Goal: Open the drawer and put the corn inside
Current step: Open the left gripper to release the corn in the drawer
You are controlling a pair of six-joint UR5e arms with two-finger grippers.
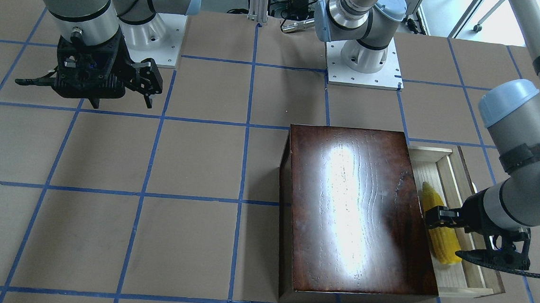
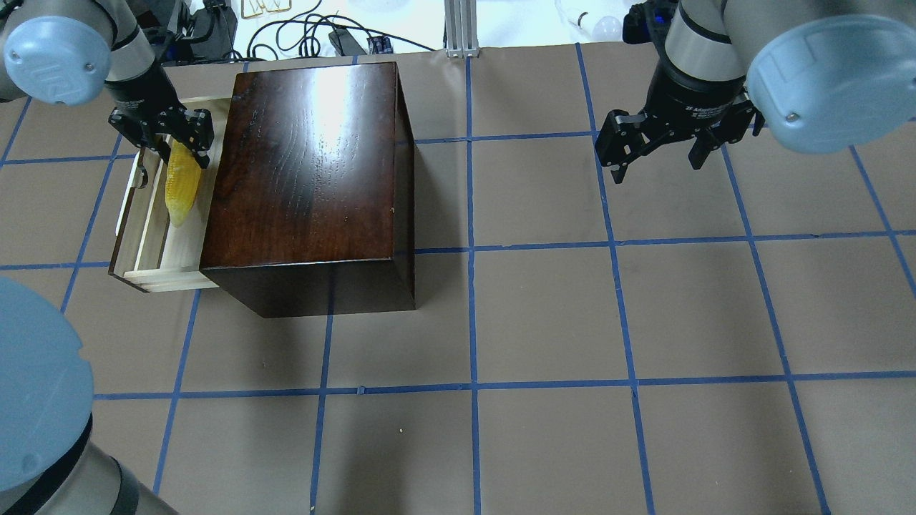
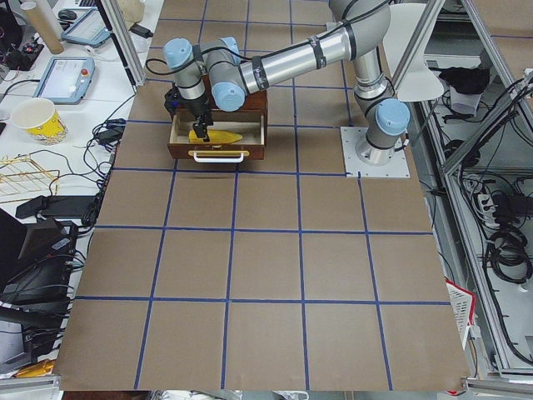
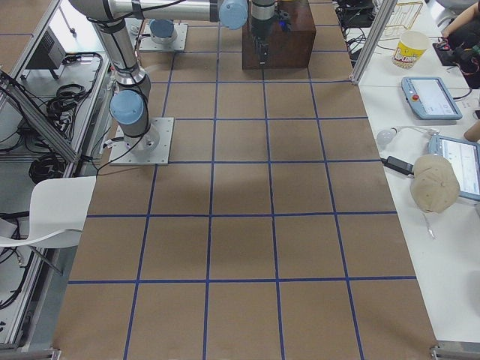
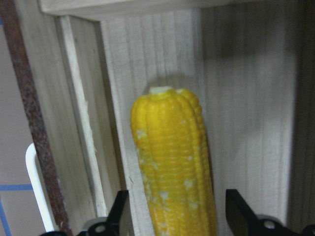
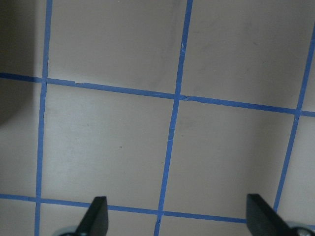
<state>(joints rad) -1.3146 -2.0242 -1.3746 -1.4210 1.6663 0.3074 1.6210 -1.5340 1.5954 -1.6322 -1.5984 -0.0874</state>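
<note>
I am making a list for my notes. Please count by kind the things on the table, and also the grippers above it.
corn: 1
drawer: 1
box: 1
grippers: 2, the left gripper and the right gripper
Total: 5

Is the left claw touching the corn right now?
Apart. Left wrist view shows bare drawer wood on either side of the corn, separating it from the open left claw.
</note>
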